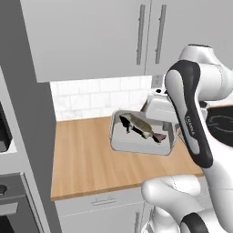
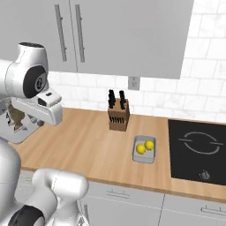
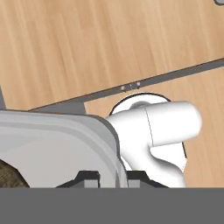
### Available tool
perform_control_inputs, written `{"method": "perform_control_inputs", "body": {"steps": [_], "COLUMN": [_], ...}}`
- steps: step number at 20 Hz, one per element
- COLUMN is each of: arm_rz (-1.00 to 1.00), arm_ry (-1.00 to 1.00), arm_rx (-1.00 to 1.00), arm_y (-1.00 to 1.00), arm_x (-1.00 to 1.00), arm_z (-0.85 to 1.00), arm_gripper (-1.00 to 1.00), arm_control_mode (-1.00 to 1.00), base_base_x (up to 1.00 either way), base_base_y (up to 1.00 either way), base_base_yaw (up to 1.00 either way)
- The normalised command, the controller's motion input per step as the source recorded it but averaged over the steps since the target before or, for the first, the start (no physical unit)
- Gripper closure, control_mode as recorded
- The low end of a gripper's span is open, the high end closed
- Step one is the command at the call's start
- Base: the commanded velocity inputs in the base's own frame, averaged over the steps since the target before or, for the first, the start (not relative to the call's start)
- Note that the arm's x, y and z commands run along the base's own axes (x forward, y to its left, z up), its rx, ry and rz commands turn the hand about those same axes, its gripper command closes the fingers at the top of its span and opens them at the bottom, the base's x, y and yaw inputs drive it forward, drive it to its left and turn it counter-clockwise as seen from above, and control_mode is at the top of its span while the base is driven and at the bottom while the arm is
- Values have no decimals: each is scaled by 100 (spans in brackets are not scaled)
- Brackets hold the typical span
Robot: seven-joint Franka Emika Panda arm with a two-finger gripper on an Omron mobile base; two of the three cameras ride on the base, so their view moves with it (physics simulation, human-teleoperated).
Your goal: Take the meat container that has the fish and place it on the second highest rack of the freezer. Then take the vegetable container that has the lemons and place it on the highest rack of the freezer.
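Left base view gives you the meat container (image 1: 136, 142) lifted clear of the wooden counter (image 1: 86, 154), tilted, with the fish (image 1: 140, 126) lying diagonally inside it. Its right end shows just left of the robot's dark-jointed forearm, and you can see a gripper finger at the rim from there. Look at the hand view too: the gripper (image 3: 109, 177) has its two dark fingertips pinching the tray's rim, one tip on each side of the wall. In the right base view, the vegetable container (image 2: 144, 149) sits on the counter with its two lemons (image 2: 145, 147), just left of the black cooktop (image 2: 201, 150) and in front of the knife block (image 2: 118, 114). Grey wall cabinets (image 2: 128, 35) hang overhead, well above the lifted tray. A dark oven (image 1: 11, 200) stands at the counter's left end.
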Motion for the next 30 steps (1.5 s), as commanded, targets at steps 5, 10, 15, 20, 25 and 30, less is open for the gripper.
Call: {"method": "perform_control_inputs", "body": {"steps": [5, 10, 15, 20, 25, 30], "arm_rz": [0, 0, 0, 0, 0, 0], "arm_ry": [0, 0, 0, 0, 0, 0], "arm_rx": [0, 0, 0, 0, 0, 0], "arm_y": [0, 0, 0, 0, 0, 0], "arm_x": [0, 0, 0, 0, 0, 0], "arm_z": [0, 0, 0, 0, 0, 0], "arm_gripper": [100, 100, 100, 100, 100, 100], "arm_control_mode": [100, 100, 100, 100, 100, 100], "base_base_x": [-100, -84, -4, 0, 0, 0], "base_base_y": [7, 34, 97, 100, 100, 100], "base_base_yaw": [0, 0, 0, 0, 0, 0]}}
